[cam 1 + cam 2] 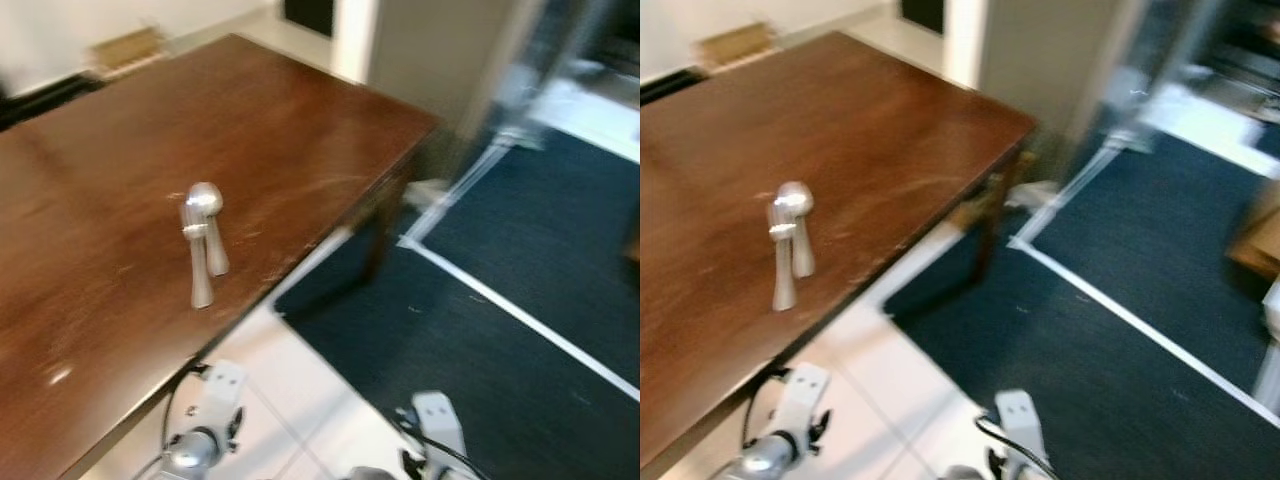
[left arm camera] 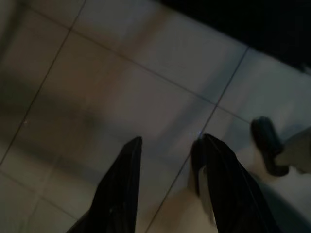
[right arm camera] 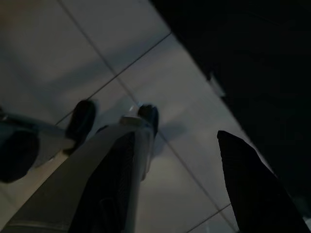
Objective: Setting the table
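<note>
A silver fork and spoon lie side by side on the brown wooden table (image 1: 120, 160), close to its near edge, heads pointing away from me. Both arms hang low beside the table, the left arm (image 1: 205, 425) under the table's edge and the right arm (image 1: 437, 425) over the floor. In the left wrist view my left gripper (image 2: 170, 141) is open above pale floor tiles, with nothing between its fingers. In the right wrist view my right gripper (image 3: 175, 137) is open too, wide apart and empty, over tiles next to a dark carpet. The head views are blurred.
The table's corner (image 1: 425, 120) points to the right, with a table leg (image 1: 385, 235) below it. A dark blue carpet (image 1: 520, 250) with a white line (image 1: 520, 315) covers the floor to the right. Pale tiles (image 1: 300, 400) lie in front of me. A wall column (image 1: 440, 50) stands behind the corner.
</note>
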You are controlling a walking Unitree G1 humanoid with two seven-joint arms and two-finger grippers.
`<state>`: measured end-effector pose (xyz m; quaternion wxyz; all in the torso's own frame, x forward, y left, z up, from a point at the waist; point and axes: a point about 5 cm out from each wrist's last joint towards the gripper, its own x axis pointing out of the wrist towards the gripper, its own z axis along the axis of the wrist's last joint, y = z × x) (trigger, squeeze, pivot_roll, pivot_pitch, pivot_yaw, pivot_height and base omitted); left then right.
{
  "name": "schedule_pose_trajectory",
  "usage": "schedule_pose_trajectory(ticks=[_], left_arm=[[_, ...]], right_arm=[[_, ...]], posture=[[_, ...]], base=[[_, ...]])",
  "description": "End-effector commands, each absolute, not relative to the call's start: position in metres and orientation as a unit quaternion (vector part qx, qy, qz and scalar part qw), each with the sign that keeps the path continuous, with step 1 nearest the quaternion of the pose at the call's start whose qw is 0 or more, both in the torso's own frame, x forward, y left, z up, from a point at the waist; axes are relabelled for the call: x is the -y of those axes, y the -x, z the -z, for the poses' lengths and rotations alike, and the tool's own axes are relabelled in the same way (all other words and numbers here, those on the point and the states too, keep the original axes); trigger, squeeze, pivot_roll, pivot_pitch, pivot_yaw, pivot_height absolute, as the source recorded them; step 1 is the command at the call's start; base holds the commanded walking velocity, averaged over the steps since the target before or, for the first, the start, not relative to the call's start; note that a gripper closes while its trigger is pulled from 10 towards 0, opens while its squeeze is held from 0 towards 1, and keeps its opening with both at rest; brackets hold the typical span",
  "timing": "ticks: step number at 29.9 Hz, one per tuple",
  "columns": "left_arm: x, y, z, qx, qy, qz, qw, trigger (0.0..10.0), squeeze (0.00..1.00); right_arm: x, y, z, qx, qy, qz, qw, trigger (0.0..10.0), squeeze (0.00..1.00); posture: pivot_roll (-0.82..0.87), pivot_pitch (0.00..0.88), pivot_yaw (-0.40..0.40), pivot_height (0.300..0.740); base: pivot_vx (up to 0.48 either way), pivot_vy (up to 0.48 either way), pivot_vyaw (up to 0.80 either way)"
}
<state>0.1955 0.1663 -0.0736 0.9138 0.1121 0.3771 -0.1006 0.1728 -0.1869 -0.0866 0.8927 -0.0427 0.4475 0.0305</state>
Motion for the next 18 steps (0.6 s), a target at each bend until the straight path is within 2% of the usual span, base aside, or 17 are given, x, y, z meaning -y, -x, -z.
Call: schedule_pose_trajectory(ticks=[1, 14, 18], left_arm=[[-0.1657, -0.1947, 0.0743, -0.38, -0.108, 0.099, 0.913, 10.0, 0.0], [-0.162, -0.194, 0.0751, -0.385, -0.103, 0.11, 0.911, 10.0, 0.0], [-0.1612, -0.1965, 0.0737, -0.381, -0.102, 0.113, 0.912, 10.0, 0.0]], right_arm=[[0.1892, -0.16, 0.0923, -0.468, 0.037, -0.019, 0.883, 10.0, 0.0], [0.1963, -0.1628, 0.0901, -0.466, 0.043, -0.019, 0.884, 10.0, 0.0], [0.1945, -0.1649, 0.0894, -0.463, 0.044, -0.02, 0.885, 10.0, 0.0]], posture=[[0.02, 0.05, 0.016, 0.74], [0.01, 0.045, 0.014, 0.74], [0.01, 0.043, 0.014, 0.74]], base=[[0.0, 0.0, 0.0], [0.0, 0.0, 0.0], [0.0, -0.345, 0.0]])
